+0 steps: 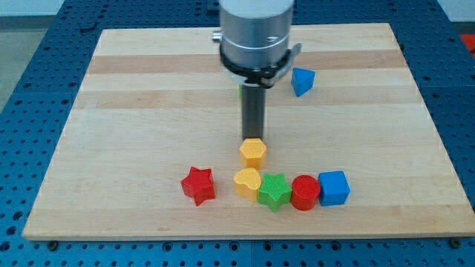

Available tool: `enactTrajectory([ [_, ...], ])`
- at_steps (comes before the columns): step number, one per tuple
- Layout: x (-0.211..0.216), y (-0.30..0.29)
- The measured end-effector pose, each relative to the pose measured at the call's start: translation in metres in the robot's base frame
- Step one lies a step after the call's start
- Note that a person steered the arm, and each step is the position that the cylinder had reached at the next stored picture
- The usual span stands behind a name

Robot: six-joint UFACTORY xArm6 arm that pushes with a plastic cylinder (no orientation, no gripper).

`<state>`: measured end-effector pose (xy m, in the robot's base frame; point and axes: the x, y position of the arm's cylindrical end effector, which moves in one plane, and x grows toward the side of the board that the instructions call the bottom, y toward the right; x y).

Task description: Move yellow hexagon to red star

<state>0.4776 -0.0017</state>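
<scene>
The yellow hexagon (253, 152) lies on the wooden board (148, 111) a little below the middle. My tip (254, 139) stands right at the hexagon's top edge, touching or almost touching it. The red star (199, 185) lies to the lower left of the hexagon, well apart from it, near the view's bottom.
A row of blocks lies just below the hexagon: a yellow heart (247, 180), a green star (274, 191), a red cylinder (304, 193) and a blue cube (333, 188). A blue triangular block (301, 81) lies upper right. A green block (240, 92) peeks out behind the rod.
</scene>
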Motion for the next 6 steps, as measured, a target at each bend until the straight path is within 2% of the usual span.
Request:
enactTrajectory([
  [1, 0.002, 0.004],
  [3, 0.023, 0.086],
  [4, 0.029, 0.073],
  [6, 0.029, -0.017],
])
